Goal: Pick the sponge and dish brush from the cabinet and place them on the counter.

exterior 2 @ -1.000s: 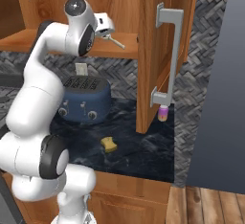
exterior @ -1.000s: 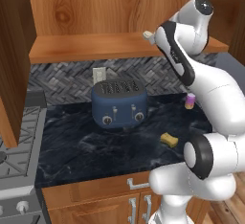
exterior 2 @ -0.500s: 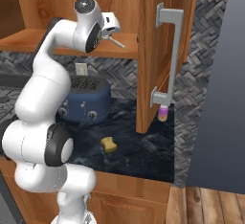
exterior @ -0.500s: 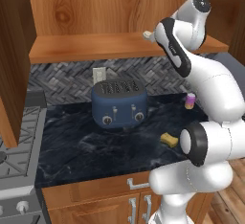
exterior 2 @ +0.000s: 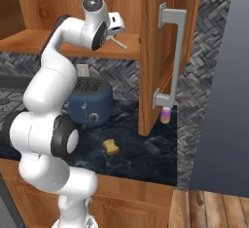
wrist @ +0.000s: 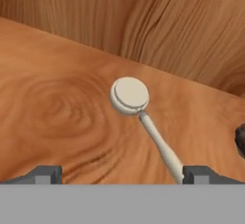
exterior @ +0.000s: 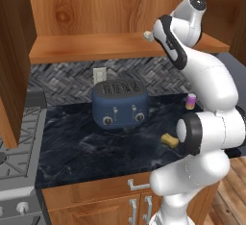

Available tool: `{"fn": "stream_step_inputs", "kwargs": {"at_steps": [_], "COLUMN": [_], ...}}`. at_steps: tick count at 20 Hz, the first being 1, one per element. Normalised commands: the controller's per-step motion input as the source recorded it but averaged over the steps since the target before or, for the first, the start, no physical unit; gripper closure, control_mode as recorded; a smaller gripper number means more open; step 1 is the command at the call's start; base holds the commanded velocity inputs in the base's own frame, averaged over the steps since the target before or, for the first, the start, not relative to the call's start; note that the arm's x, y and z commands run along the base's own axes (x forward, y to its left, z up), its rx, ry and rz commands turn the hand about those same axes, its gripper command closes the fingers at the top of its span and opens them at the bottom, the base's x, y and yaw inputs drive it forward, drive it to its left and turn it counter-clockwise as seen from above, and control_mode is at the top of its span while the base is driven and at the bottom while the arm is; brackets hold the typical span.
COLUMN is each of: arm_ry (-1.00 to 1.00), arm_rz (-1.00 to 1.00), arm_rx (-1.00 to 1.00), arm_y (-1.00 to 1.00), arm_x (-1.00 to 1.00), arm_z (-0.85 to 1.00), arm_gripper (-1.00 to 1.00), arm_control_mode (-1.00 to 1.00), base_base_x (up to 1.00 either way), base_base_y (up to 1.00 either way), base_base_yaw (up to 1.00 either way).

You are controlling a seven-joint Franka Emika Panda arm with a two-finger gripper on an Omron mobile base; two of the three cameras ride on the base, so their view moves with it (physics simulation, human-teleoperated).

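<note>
The dish brush (wrist: 139,110) lies flat on the cabinet's shelf (wrist: 57,98), round white head up in the hand view and cream handle running down towards my right fingertip (wrist: 198,173). My gripper (wrist: 122,173) hovers open just over it, holding nothing. From the right base view the gripper (exterior 2: 115,32) is inside the open cabinet (exterior 2: 155,37), with the brush (exterior 2: 119,43) beside it. A bit of the brush (exterior: 148,36) pokes out past my arm. The yellow sponge (exterior: 169,140) (exterior 2: 111,147) rests on the dark counter (exterior: 81,147).
A blue toaster (exterior: 119,105) stands on the counter below the shelf. A small purple-and-cream jar (exterior 2: 166,116) sits by the open cabinet door (exterior 2: 172,56). A dark lump (wrist: 240,139) lies on the shelf near the brush. The stove (exterior: 14,171) is at the left.
My upper arm has swung and the hand has shifted a little further along the shelf towards the brush. Brush and sponge have not moved; the jaws stay open.
</note>
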Motion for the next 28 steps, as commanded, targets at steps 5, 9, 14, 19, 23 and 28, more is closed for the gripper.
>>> {"fn": "stream_step_inputs", "kwargs": {"at_steps": [5, 9, 14, 19, 23, 28], "arm_ry": [0.01, 0.01, 0.02, 0.02, 0.0, 0.0], "arm_rz": [0.03, 0.01, 0.0, 0.0, 0.0, 0.0], "arm_rx": [0.0, 0.0, 0.0, 0.0, 0.0, 0.0], "arm_y": [-0.01, -0.08, -0.12, -0.08, -0.04, -0.02], "arm_x": [0.28, 0.23, 0.24, 0.28, 0.28, 0.27], "arm_z": [-0.11, -0.07, -0.04, -0.03, -0.07, -0.07], "arm_gripper": [-1.0, -1.0, -1.0, -1.0, -1.0, -1.0], "arm_control_mode": [-1.0, -1.0, -1.0, -1.0, -1.0, -1.0], "base_base_x": [0.0, 0.0, 0.0, 0.0, 0.0, 0.0], "base_base_y": [0.0, 0.0, 0.0, 0.0, 0.0, 0.0], "base_base_yaw": [0.0, 0.0, 0.0, 0.0, 0.0, 0.0]}}
